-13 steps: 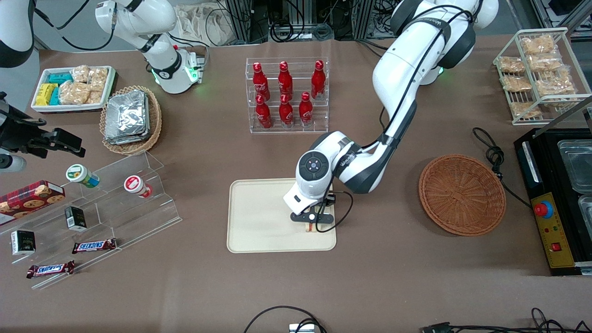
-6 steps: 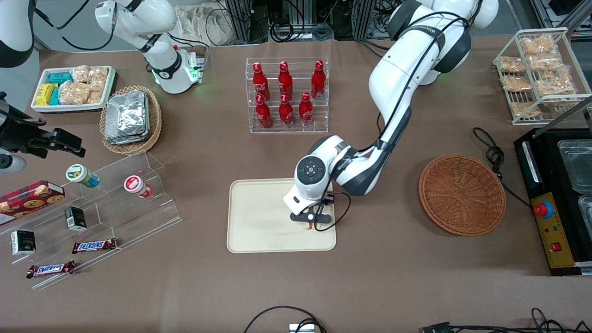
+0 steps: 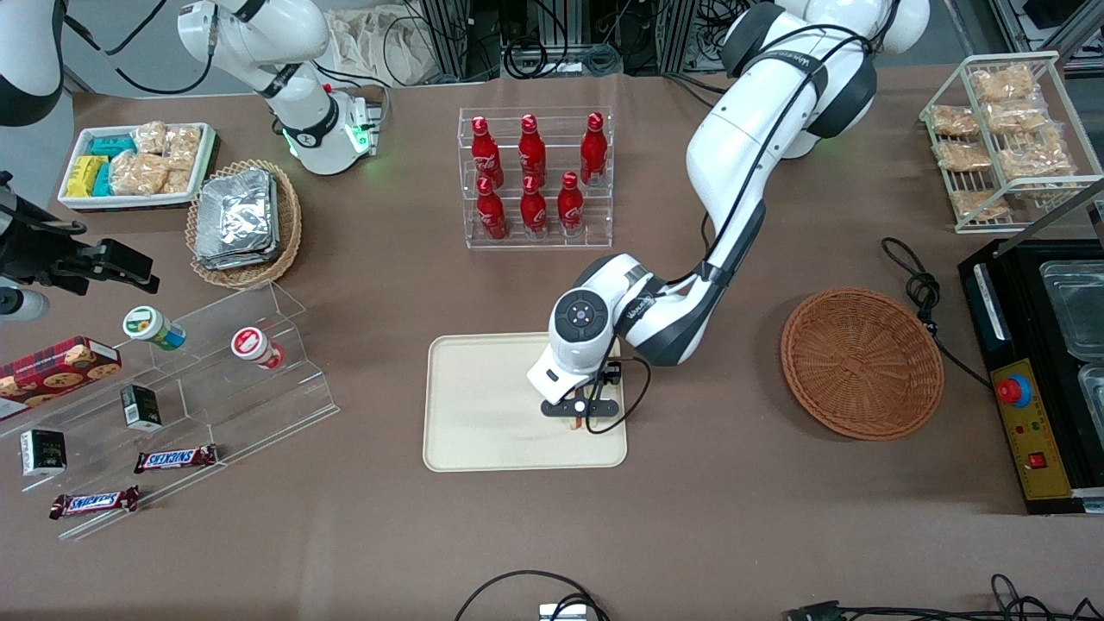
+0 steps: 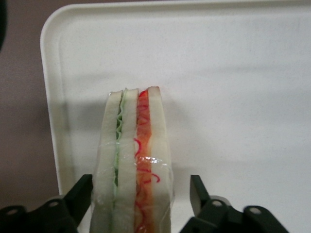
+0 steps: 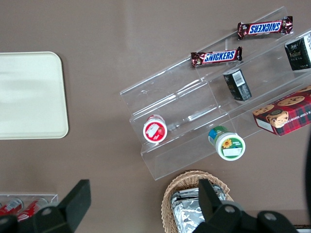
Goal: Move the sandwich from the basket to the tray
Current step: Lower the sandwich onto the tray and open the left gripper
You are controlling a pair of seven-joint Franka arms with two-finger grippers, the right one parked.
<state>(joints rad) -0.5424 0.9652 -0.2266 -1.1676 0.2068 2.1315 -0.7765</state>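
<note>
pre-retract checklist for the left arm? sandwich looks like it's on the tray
1. Sandwich over the tray: ok, it stands on edge near one rounded corner, inside the rim.
2. Tool released: ok, wrist view shows a gap only between the right finger and the bread.
3. Sandwich actually resting on the tray: cannot tell, its base is hidden.
4. Stable once the tool lifts: cannot tell, a wedge on its narrow edge may tip.
5. Basket emptied: ok, nothing in it.
6. Straight-up retract path: ok, nothing above the tool but its own arm.
</note>
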